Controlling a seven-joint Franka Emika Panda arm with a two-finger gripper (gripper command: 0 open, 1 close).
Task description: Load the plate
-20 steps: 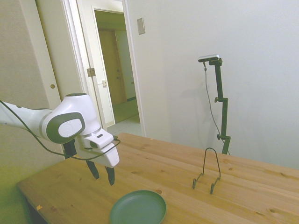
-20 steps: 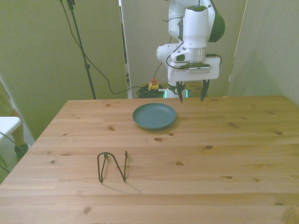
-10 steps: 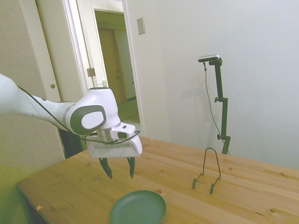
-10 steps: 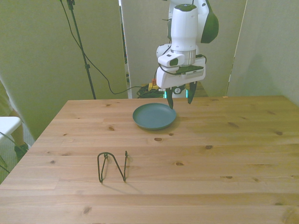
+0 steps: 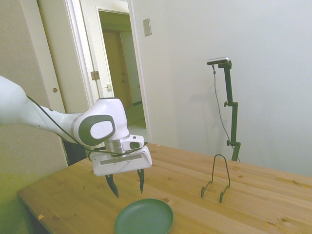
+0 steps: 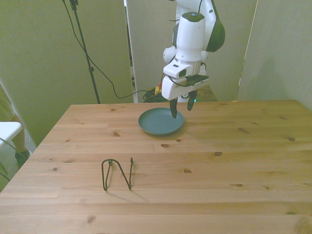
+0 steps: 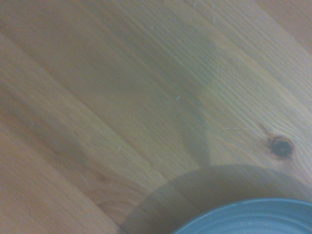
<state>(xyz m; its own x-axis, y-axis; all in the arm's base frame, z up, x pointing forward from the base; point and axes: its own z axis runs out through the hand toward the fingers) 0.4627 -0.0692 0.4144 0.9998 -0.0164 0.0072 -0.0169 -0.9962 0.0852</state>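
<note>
While the round, matte, dark teal-green plate (image 5: pixel 144 216) (image 6: pixel 161 121) (image 7: pixel 253 218) lies flat and bare on the knotted wooden table (image 6: pixel 204 161), the white two-finger gripper (image 5: pixel 126 184) (image 6: pixel 180 109) hangs above its rim, fingers spread, gripping nothing. The thin black wire stand (image 5: pixel 217 179) (image 6: pixel 117 174) stands well apart.

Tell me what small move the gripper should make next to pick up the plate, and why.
Probably move left across the plate, staying about level. The gripper hangs open above the plate, which lies flat on the table, and its fingers seem to straddle the plate's far edge in the front view. The wire stand stands empty, apart from the plate.
</note>
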